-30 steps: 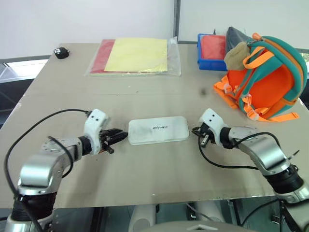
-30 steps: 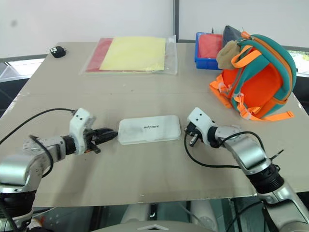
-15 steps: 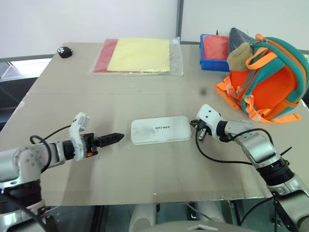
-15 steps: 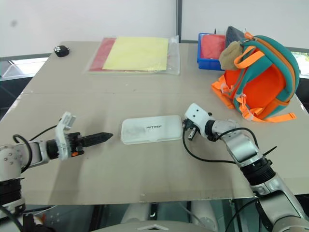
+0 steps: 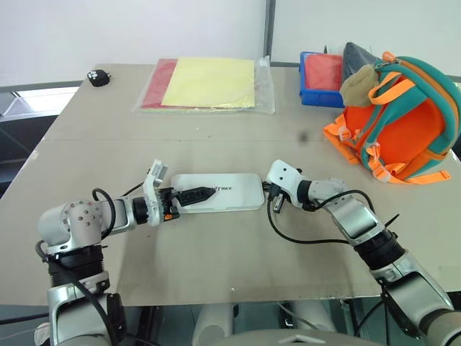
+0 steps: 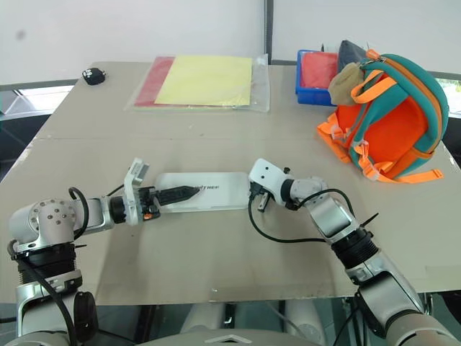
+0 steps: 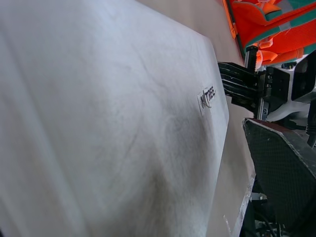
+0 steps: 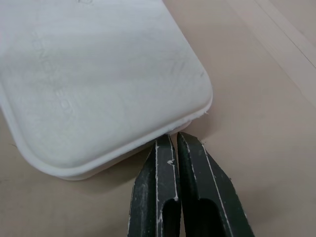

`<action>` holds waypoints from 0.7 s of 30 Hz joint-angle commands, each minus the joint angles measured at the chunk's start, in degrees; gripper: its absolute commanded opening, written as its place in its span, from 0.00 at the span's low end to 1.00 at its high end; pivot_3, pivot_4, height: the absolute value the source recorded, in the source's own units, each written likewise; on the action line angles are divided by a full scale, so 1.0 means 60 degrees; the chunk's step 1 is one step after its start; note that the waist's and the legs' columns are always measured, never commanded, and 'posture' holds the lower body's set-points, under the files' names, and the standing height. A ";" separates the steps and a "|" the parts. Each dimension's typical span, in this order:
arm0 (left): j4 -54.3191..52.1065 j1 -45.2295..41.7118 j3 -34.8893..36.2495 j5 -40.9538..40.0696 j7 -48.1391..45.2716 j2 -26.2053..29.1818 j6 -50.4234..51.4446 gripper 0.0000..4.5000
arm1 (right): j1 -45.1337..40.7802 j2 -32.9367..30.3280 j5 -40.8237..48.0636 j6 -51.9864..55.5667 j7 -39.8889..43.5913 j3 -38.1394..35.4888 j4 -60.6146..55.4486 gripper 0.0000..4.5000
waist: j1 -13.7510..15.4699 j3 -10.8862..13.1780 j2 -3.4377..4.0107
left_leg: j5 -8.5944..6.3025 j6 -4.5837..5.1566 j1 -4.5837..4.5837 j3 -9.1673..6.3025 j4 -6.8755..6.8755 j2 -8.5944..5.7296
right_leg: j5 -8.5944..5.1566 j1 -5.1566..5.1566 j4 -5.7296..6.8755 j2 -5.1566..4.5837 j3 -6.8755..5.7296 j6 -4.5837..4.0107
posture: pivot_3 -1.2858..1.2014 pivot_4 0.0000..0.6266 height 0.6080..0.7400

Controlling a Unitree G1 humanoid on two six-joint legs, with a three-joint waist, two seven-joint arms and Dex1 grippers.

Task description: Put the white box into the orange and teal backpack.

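Note:
The white box [image 5: 229,193] lies flat on the table's near middle, dark lettering up. My left gripper [image 5: 200,194] reaches over its left end. It is open, one black finger [image 7: 279,170] lying above the box's top and the other hidden by the box. My right gripper [image 8: 176,136] is shut, its tips pressed against the box's right end at the rounded corner. The orange and teal backpack [image 5: 400,121] stands at the right rear, a tan plush charm [image 5: 358,81] on its top, well apart from both grippers.
A clear sleeve of yellow and red sheets [image 5: 207,85] lies at the back. A blue bin [image 5: 320,78] with red contents sits behind the backpack. A small black object [image 5: 97,77] rests at the far left corner. Cables trail from both wrists.
The right gripper moved left against the box's end and the box slid left. The left gripper rolled, opened and came right over the box's left end.

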 commanded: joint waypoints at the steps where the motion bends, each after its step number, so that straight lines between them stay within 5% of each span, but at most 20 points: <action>1: -0.0035 0.0113 -0.0062 -0.0398 0.0025 -0.0390 0.0517 0.72 | 0.0273 0.0002 0.0162 -0.0101 -0.0012 -0.0419 -0.0651 0.00 | -0.0008 0.0000 0.0000 | 0.0000 0.0000 -0.0001 -0.0003 0.0000 0.0000 | 0.0000 0.0000 0.0000 0.0000 -0.0002 0.0000 | 0.52 0.24 1.00; 7: -0.0120 0.0153 0.0927 -0.0739 0.0387 -0.0799 0.0641 0.28 | 0.1189 -0.0451 0.0514 0.0346 -0.0176 -0.1513 -0.1617 0.00 | -0.0048 0.0002 -0.0004 | 0.0000 0.0000 -0.0003 -0.0019 -0.0001 0.0007 | -0.0001 -0.0002 0.0003 0.0007 -0.0015 -0.0001 | 0.52 0.24 1.00; 11: -0.0507 0.0082 0.1574 -0.1060 0.0778 -0.1322 0.0457 0.25 | 0.2057 -0.0757 0.1345 0.1045 -0.0414 -0.3039 -0.2975 0.13 | -0.0027 0.0003 -0.0006 | 0.0001 0.0000 0.0000 -0.0018 0.0004 0.0006 | -0.0001 0.0003 0.0003 0.0006 -0.0014 -0.0001 | 0.52 0.24 1.00; 18: -0.1172 -0.0489 0.2230 -0.1470 0.1834 -0.2577 -0.0617 0.25 | 0.3209 -0.0546 0.3827 0.4519 -0.1807 -0.7104 -0.7377 0.87 | -0.0024 0.0008 -0.0006 | 0.0000 -0.0001 -0.0013 -0.0033 0.0000 0.0007 | -0.0002 0.0001 -0.0002 0.0007 -0.0023 -0.0002 | 0.52 0.24 1.00; 21: -0.1112 -0.0882 0.2382 -0.1815 0.2196 -0.3074 -0.0790 0.25 | 0.3259 -0.1186 0.4859 0.6094 -0.1792 -0.8827 -0.8183 1.00 | 0.0022 0.0012 -0.0004 | 0.0000 -0.0001 -0.0013 -0.0042 -0.0001 0.0008 | -0.0002 0.0002 -0.0002 0.0013 -0.0029 -0.0003 | 0.52 0.24 1.00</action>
